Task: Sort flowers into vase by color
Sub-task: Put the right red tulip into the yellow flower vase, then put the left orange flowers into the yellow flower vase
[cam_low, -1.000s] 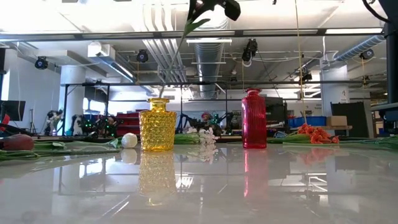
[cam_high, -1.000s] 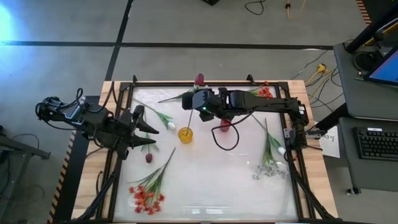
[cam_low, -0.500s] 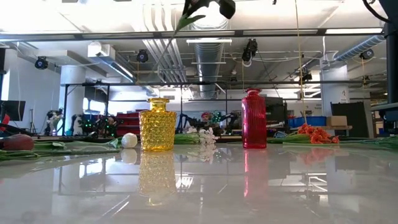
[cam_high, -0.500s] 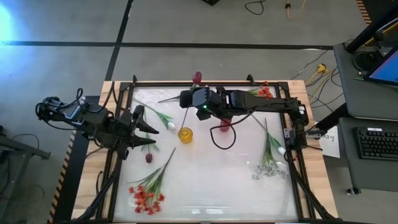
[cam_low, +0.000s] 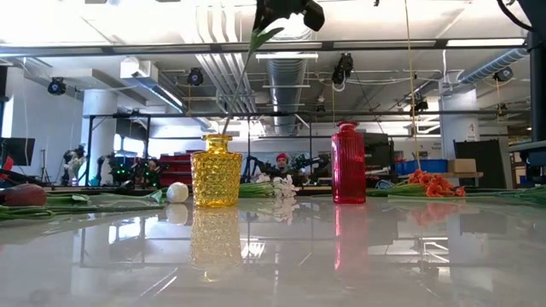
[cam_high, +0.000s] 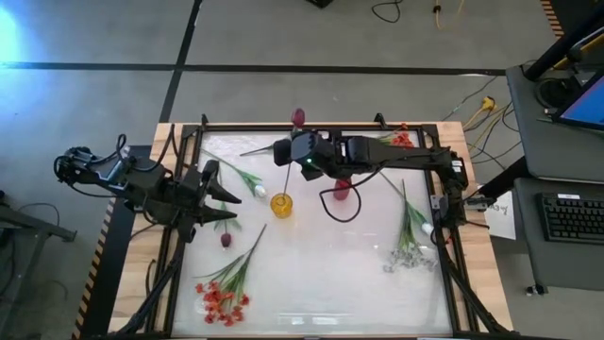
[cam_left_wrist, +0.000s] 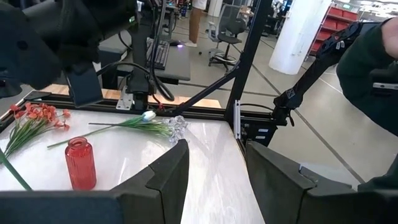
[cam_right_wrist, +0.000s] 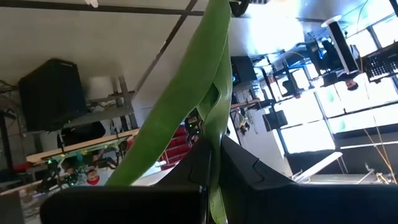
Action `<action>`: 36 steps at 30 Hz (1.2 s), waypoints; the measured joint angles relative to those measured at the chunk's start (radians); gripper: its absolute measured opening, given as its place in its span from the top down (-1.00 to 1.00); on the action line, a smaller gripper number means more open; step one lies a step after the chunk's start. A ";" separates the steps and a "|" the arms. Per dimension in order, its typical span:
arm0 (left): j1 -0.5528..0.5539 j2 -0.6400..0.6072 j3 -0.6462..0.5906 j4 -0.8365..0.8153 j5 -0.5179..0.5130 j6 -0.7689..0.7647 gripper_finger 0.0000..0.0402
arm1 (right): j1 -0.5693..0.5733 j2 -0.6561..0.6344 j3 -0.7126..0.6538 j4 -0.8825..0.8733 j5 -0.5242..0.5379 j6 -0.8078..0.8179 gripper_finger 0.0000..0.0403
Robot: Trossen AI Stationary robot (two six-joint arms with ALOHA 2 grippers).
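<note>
— White shiny table (cam_high: 311, 274), big workshop room behind it. What have you got?

— My right gripper (cam_high: 288, 151) is up high over the yellow vase (cam_high: 281, 203). My fingers are pinched tight on the green stem of a dark red tulip (cam_high: 299, 117). My right wrist view shows the stem and a long leaf squeezed between them.

— Which way does the tulip point?

— It is long and thin. From above, the red head sits toward the far edge of the table and the stem runs back down toward the yellow vase. In the low view the stem (cam_low: 239, 81) hangs down on a slant, and its end looks to be right at the vase mouth (cam_low: 216, 137).

— What could go wrong?

— It's a red flower, and the red vase (cam_high: 341, 191) is just beside the yellow one. I think it could end up in the wrong vase. Also the stem is tilted, so it might catch on the rim and tip the vase, or bend and slip out of my pinch.

— And your other arm?

— My left gripper (cam_high: 219, 206) waits near the left side, fingers spread open, holding nothing
</note>
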 joint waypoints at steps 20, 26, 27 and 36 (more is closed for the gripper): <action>0.000 0.001 0.000 0.000 0.000 0.000 0.26 | -0.003 0.000 -0.026 0.002 -0.004 0.095 0.49; 0.000 0.002 0.000 0.000 0.000 0.000 0.26 | 0.011 0.000 -0.026 0.022 -0.004 0.093 0.33; 0.000 0.002 0.000 0.000 0.000 0.000 0.26 | 0.016 0.000 -0.026 0.033 -0.004 0.093 0.31; 0.000 0.004 0.000 0.000 0.000 -0.008 0.26 | 0.059 -0.002 -0.007 0.104 -0.001 0.136 0.19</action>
